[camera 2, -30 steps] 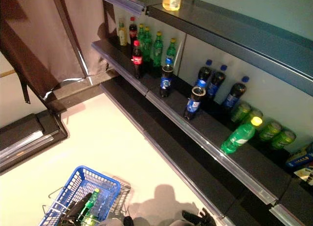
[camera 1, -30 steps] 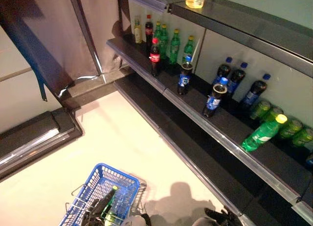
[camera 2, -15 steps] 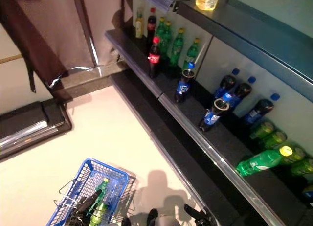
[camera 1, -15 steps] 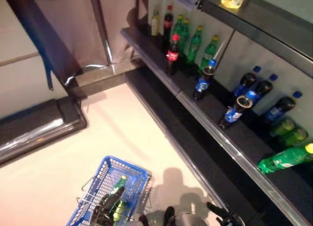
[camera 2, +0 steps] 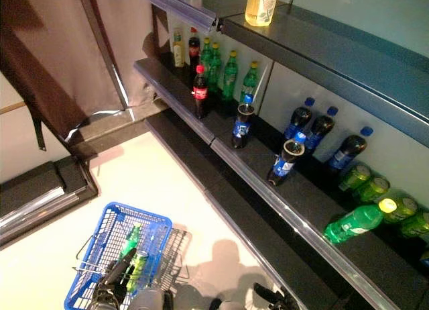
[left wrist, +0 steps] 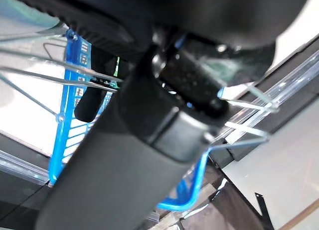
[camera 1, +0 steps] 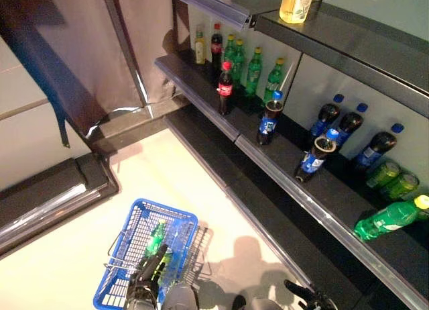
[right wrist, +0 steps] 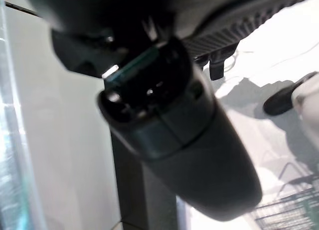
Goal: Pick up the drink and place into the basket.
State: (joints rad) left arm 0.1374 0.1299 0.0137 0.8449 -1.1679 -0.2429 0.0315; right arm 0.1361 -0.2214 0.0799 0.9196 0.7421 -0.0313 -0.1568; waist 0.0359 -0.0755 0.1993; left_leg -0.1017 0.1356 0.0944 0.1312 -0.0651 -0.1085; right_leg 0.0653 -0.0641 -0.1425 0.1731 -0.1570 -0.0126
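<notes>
A blue wire basket (camera 1: 163, 207) hangs low over the pale floor, with a green bottle (camera 1: 156, 237) lying inside it. My left hand (camera 1: 142, 286) sits at the basket's near end, curled round its wire handle (left wrist: 244, 103); the thumb (left wrist: 129, 140) crosses the wires in the left wrist view. My right hand (camera 1: 305, 298) shows at the bottom edge, below the shelf front, fingers straight and holding nothing. Drinks stand on the dark shelf (camera 1: 281, 159): a red-labelled cola bottle (camera 1: 224, 88), two blue-labelled dark bottles (camera 1: 269, 119) near the front, and a green bottle (camera 1: 389, 217).
More green bottles (camera 1: 253, 68) and dark blue-capped bottles (camera 1: 348, 125) line the shelf's back. A yellow bottle (camera 1: 297, 3) stands on the upper shelf. A lower shelf ledge (camera 1: 268, 216) juts out toward the floor. A dark low platform (camera 1: 53, 189) lies at the left.
The whole picture has shifted, so the camera has moved. The basket now shows higher in view, still at my left hand. The shelf bottles keep their places.
</notes>
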